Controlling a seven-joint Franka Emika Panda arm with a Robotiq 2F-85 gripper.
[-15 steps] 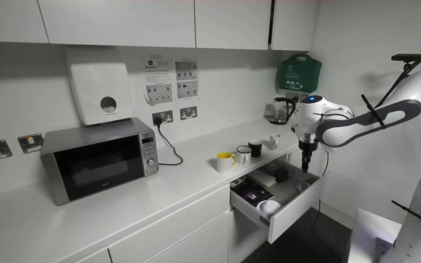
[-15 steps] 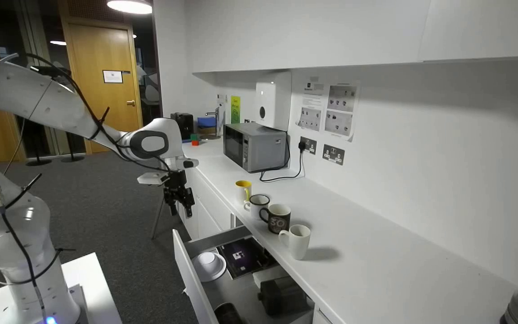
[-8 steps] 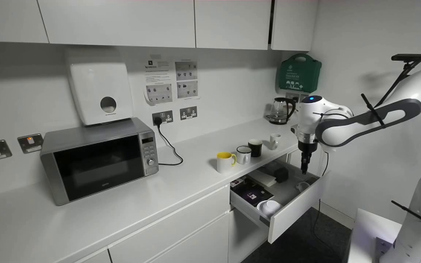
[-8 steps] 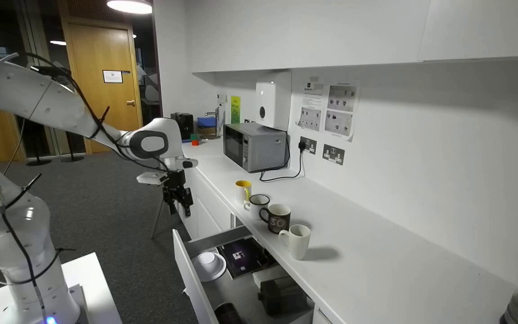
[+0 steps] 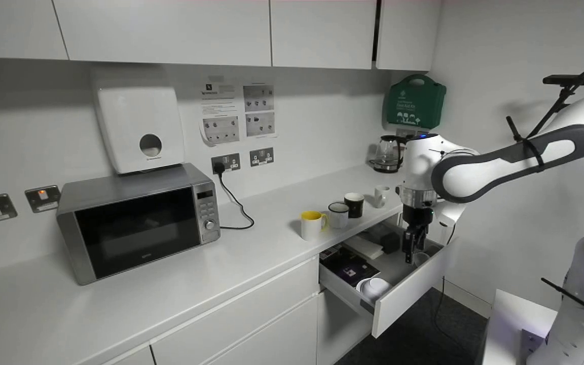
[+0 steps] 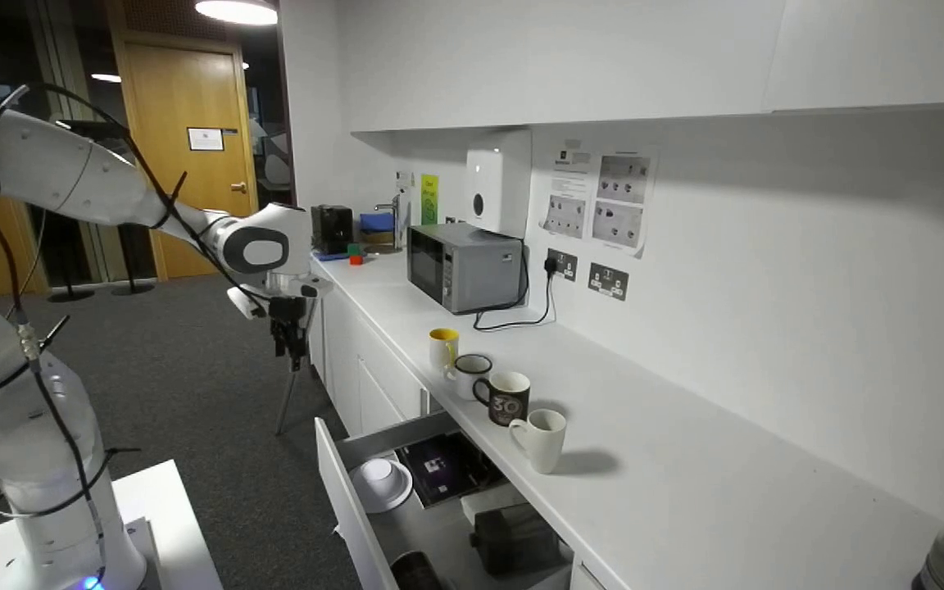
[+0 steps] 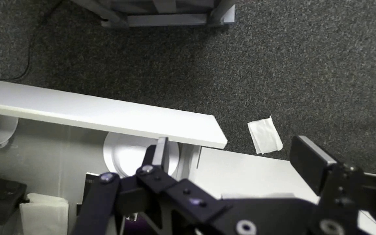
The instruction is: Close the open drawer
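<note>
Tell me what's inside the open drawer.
In the drawer: white crockery, a dark flat item, a pale item, a black object and a cup. Whatever lies beneath them is covered.

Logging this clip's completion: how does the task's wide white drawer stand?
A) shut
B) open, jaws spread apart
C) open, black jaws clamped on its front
B: the wide white drawer juts out beneath the white countertop in both exterior views, and the wrist view shows black jaws wide apart.

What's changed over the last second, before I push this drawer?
The gripper shifted along the drawer toward the microwave and appears to have turned. Nothing was visibly taken hold of or let go. The drawer stands just as far open, and the four mugs stayed put.
</note>
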